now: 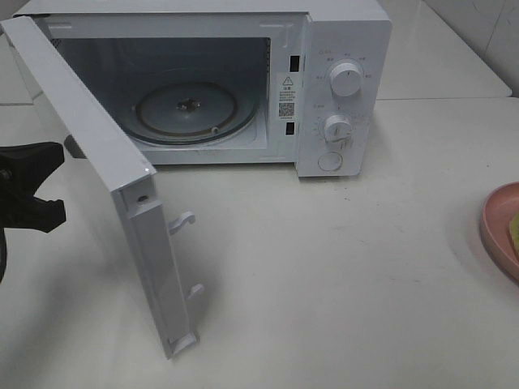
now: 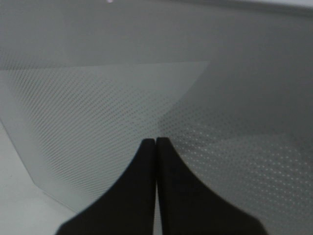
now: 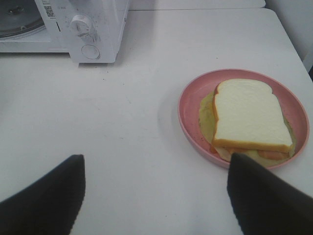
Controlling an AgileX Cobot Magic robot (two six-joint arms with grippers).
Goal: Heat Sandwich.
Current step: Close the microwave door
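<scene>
Jaws first: the left gripper (image 2: 155, 142) has its two black fingers pressed flat together, nothing between them, tips pointed at the dotted glass of the microwave door (image 2: 122, 122). Over on the other arm, the right gripper (image 3: 156, 171) stands wide open and empty, one dark finger in each lower corner of its wrist view, bare white table (image 3: 122, 122) between them.

From the high camera, the white microwave (image 1: 340, 89) sits at the top of the frame with its door (image 1: 105, 178) swung fully out toward the lower left, and the glass turntable (image 1: 190, 109) lies bare inside. Left arm's black hardware (image 1: 28, 186) shows at the left edge, just behind the open door.

And the sandwich (image 3: 249, 117) lies flat on the pink plate (image 3: 188, 105), right of centre in the right wrist view, pale bread on top, yellow-green layer peeking out beneath. High view catches only the plate's rim (image 1: 495, 227) at the far right edge, well apart from the microwave
</scene>
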